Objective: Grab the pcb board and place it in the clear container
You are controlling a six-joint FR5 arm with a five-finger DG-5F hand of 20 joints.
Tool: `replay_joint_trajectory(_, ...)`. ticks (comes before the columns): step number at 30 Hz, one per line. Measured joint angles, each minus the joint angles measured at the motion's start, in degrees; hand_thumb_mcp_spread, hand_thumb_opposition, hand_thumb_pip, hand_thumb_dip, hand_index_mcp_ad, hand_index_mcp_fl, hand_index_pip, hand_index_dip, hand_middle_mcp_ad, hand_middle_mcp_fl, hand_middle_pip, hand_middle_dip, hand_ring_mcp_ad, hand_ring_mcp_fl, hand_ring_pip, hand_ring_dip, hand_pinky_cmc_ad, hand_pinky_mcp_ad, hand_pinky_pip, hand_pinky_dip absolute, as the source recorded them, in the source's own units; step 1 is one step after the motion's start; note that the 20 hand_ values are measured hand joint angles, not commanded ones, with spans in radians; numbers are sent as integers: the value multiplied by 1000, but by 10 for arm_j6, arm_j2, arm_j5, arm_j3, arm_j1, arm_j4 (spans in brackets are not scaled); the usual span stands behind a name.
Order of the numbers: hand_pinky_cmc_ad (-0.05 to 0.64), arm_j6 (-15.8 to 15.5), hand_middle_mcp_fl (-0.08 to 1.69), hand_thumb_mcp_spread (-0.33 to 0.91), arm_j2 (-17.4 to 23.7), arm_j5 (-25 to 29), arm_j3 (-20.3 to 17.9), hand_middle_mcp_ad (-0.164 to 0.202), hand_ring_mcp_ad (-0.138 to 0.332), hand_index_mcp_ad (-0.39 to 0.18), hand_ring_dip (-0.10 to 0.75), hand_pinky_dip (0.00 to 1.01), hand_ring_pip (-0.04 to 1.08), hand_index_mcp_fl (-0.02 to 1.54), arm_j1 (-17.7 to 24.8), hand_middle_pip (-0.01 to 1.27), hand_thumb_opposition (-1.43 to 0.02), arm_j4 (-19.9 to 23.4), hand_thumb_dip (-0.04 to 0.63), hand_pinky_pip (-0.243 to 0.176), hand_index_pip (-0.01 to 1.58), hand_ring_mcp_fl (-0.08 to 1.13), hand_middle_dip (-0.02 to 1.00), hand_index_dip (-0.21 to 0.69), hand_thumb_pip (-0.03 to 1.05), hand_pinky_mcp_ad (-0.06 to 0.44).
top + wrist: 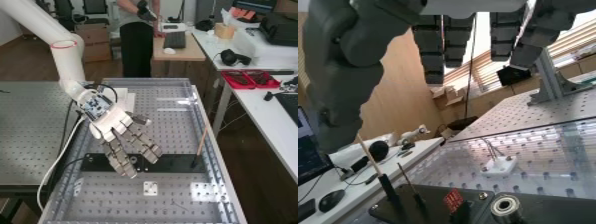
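Hand: as the white arm (66,56) slants in from the upper left of the high view, here's the grey-fingered white hand (111,124) hanging palm-end up, fingertips down by the black plate (178,162).
Fingers: straight or softly relaxed, and spread, a gap running between them in the high view.
Red board: there it is in the wrist view, the small red pcb board (453,200), standing tilted at the black plate, apart from the fingers.
Wooden stick: pale and slim (201,143), leaning up out of its dark base (195,162) near the plate's end.
Metal ring: round and shiny (505,205), near the board, on the plate's side of things.
White block: this one (151,188) sits on the perforated bench (120,200), just beside the plate.
Red trays: over on the white side table (266,107), two together (241,80).
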Motion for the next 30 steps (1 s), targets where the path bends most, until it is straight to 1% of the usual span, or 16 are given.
replay_joint_trajectory(4,260,18,24,456,-16,8,10,7,213,17,12,278,82,326,0,122,-696,-2,134,-75,368,10,112,286,319,185)
replay_joint_trajectory(5,260,23,7,443,-20,9,13,7,213,14,14,267,82,325,0,124,-696,-3,131,-75,401,9,112,286,321,185)
replay_joint_trajectory(6,264,29,2,463,-24,11,16,7,213,12,14,265,86,325,-1,124,-695,-6,134,-75,431,9,112,286,321,185)
replay_joint_trajectory(10,264,50,2,480,-43,23,30,9,213,12,14,239,82,267,0,126,-710,-18,134,-75,654,2,122,283,321,185)
replay_joint_trajectory(12,264,53,2,482,-47,31,34,9,215,9,14,237,82,234,2,126,-717,-20,134,-75,747,3,122,286,323,185)
replay_joint_trajectory(14,260,56,2,482,-51,38,38,5,213,9,16,220,82,176,4,126,-730,-23,131,-75,894,0,126,286,319,185)
replay_joint_trajectory(15,260,57,2,483,-54,46,41,5,215,9,16,220,82,155,7,126,-730,-24,145,-75,937,0,126,286,319,185)
replay_joint_trajectory(17,260,58,7,483,-61,59,46,3,215,9,16,218,80,120,11,126,-730,-24,150,-75,1030,0,126,286,326,185)
replay_joint_trajectory(20,264,48,7,482,-70,79,51,7,215,9,23,218,79,89,19,126,-726,-11,150,-75,1108,0,126,286,323,185)
replay_joint_trajectory(22,264,38,5,482,-75,95,53,3,215,9,23,218,79,70,25,126,-726,8,150,-75,1164,0,126,283,325,185)
replay_joint_trajectory(28,260,10,7,503,-81,111,52,3,215,9,23,222,75,38,32,122,-742,41,150,-75,1302,0,127,293,326,183)
replay_joint_trajectory(30,260,-7,10,503,-84,117,51,3,215,9,23,230,75,24,33,126,-744,61,150,-75,1333,0,129,297,326,183)
